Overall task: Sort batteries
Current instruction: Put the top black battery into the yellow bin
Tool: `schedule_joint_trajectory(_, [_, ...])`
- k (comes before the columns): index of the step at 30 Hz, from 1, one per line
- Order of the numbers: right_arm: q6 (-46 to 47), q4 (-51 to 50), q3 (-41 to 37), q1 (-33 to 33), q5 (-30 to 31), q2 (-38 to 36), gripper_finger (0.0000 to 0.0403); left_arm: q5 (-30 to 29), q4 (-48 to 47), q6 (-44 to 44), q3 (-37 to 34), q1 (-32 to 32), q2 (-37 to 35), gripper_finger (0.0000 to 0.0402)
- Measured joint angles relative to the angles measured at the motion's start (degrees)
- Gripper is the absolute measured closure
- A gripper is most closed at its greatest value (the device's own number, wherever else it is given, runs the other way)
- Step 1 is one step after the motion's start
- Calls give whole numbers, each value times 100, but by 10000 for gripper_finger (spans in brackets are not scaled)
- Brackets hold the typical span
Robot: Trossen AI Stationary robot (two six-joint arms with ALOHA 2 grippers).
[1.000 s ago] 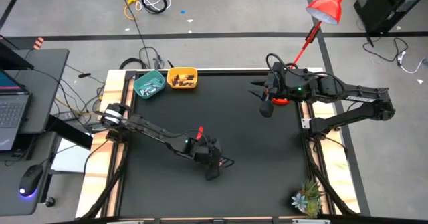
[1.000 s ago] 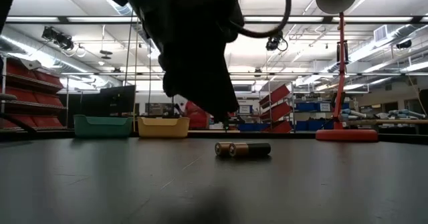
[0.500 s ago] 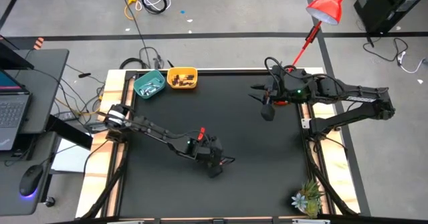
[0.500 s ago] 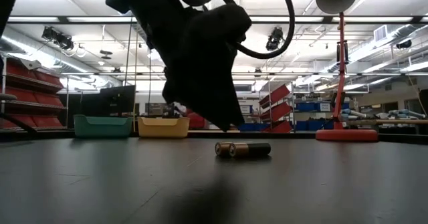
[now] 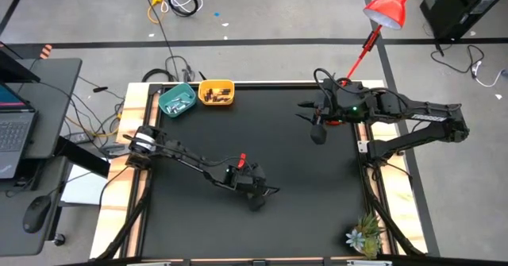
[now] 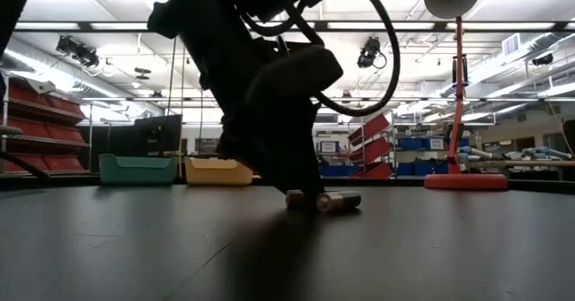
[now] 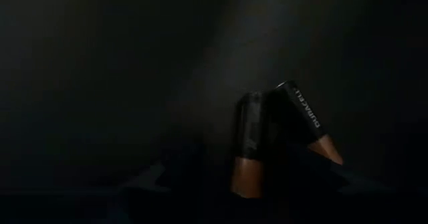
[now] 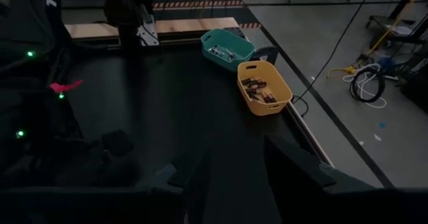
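Left end effector (image 5: 255,193): down near the middle of the black surface (image 5: 302,218), low over two batteries (image 6: 325,200). Fingers apart, one on either side of the left battery in the left wrist view; open, no grip on anything seen. Contact with the pair not discernible.

Batteries (image 7: 251,140): dark with copper-orange ends, lying on the surface close against each other at a slight angle. Partly hidden behind the end effector in the low view.

Right end effector (image 5: 316,133): held above the surface near its right edge, well apart from the pair. Fingers apart with nothing between them in the right wrist view; open and empty.

Teal bowl (image 5: 164,106) and yellow bowl (image 5: 228,99): side by side at the far left corner, just inside the far edge. Whitish pieces in the teal one, dark pieces in the yellow one.

Edges: pale wooden border along the left and right sides. Red lamp base (image 6: 465,181) at the far right edge, beside the right arm. Small plant (image 5: 363,236) at the near right corner.

Open room: wide bare stretch between the pair and the bowls, likewise between the pair and the right edge. Bare strip also along the near edge.
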Motion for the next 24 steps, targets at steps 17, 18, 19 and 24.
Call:
schedule_joint_trajectory(17, [4,26,0,0,-3,0,254,218,-181,88,24,168,248,363])
schedule_joint_trajectory(18, [4,45,0,0,-3,0,254,266,-181,28,24,215,248,363])
schedule_joint_trajectory(19, [4,78,0,0,-3,0,254,331,-183,-25,24,272,240,363])
schedule_joint_trajectory(24, [-36,217,0,0,-3,0,254,460,-330,-115,8,631,-8,363])
